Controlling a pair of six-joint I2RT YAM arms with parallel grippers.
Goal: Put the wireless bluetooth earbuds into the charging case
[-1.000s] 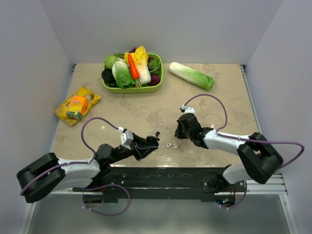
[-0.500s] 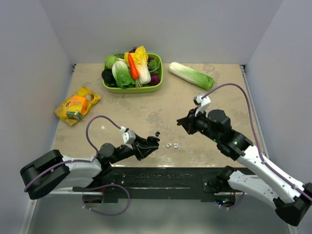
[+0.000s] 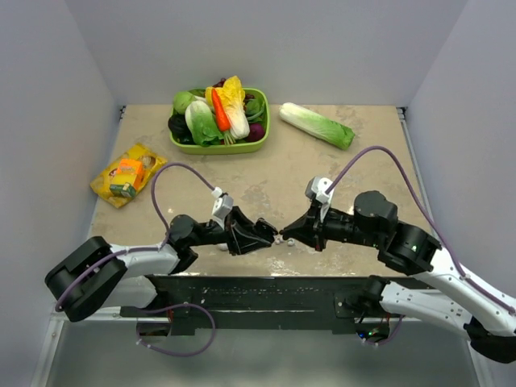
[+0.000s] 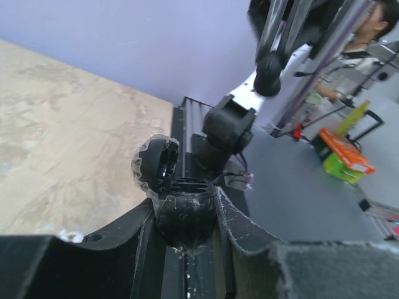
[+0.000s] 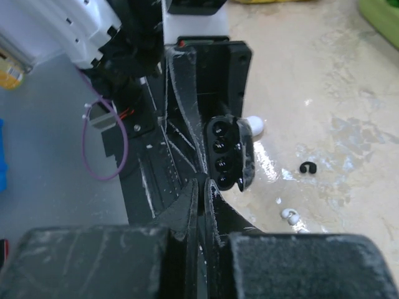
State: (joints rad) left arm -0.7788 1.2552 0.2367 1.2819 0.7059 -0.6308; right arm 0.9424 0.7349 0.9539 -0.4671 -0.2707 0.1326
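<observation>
Left gripper, stretched low toward 3 o'clock, pinches a glossy black oval case; right gripper has its jaws pressed together.

Closed fingers just beside black holed piece — white earbud nearby

Vegetable basket, cabbage, perhaps snack packet.

The left arm is stretched low and nearly flat toward 3 o'clock. The left gripper is clamped on a black pod. The right arm is bent at the elbow and extended toward 9 o'clock. The right gripper is pressed closed, fingers together. The two tips are held facing each other, just apart.
</observation>
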